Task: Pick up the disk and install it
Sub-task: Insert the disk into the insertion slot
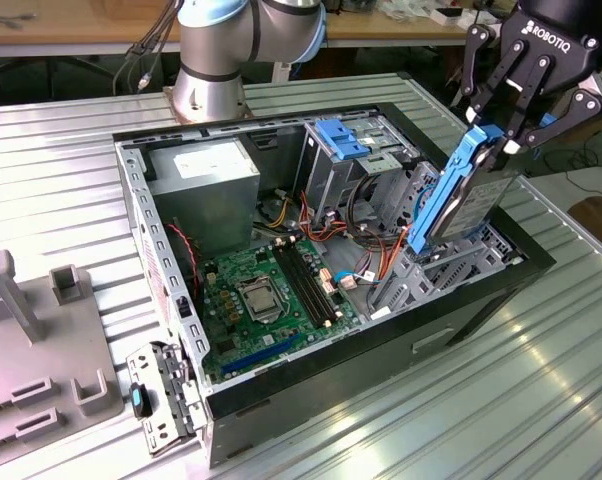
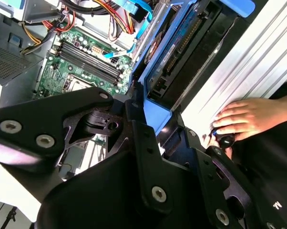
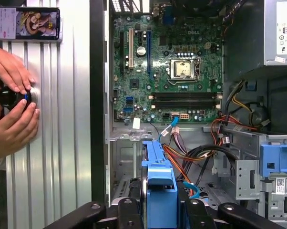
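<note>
Right now the black jaws are clamped on the upper end of the disk [image 1: 468, 195], pinching its blue carrier rail [image 1: 478, 150] from both sides. The disk stands on edge, tilted, with its lower end down among the grey bays at the front corner of the open computer case [image 1: 311, 400]; whether it touches the bay cannot be told. In the exterior view it sits at about two o'clock from the green motherboard [image 1: 261, 300]. In both wrist views the blue rail [image 3: 161, 191] [image 2: 158, 112] runs out from between the jaws toward the case's inside. A tangle of red, orange and black cables [image 1: 366, 235] lies between the disk and the motherboard. The fixed blue bracket [image 1: 343, 138] tops the drive cage at about one o'clock from the motherboard, and the grey power supply [image 1: 201, 175] is at eleven. The case rests on a ribbed metal surface [image 1: 61, 170], with a grey fixture [image 1: 31, 350] at nine o'clock. In the first wrist view a person's two hands [image 3: 12, 129] hold a black knob [image 3: 10, 97] on that surface, near a phone [image 3: 26, 24].
</note>
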{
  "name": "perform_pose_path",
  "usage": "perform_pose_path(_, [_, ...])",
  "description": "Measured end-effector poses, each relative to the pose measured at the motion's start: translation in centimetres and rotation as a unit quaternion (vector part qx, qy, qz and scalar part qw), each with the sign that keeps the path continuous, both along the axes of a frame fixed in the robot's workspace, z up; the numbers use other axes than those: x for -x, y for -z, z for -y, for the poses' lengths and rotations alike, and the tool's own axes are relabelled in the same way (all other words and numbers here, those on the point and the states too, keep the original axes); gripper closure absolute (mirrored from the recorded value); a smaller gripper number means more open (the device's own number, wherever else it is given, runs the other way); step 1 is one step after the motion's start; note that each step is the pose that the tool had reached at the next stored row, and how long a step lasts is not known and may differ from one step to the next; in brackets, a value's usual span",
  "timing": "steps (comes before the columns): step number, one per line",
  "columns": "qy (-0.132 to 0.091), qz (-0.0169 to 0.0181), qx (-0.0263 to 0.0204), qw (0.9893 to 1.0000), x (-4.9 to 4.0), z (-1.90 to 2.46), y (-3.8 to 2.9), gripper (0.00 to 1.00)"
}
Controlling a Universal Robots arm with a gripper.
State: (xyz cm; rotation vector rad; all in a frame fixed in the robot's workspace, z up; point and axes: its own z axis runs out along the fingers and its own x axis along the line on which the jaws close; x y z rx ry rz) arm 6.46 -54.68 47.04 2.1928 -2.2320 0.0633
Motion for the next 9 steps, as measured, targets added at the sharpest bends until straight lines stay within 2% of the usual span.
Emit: perform_pose_path(9, [0.000,0.0000,-0.0001,1.0000,-0.01,0.00,0.08,0.63])
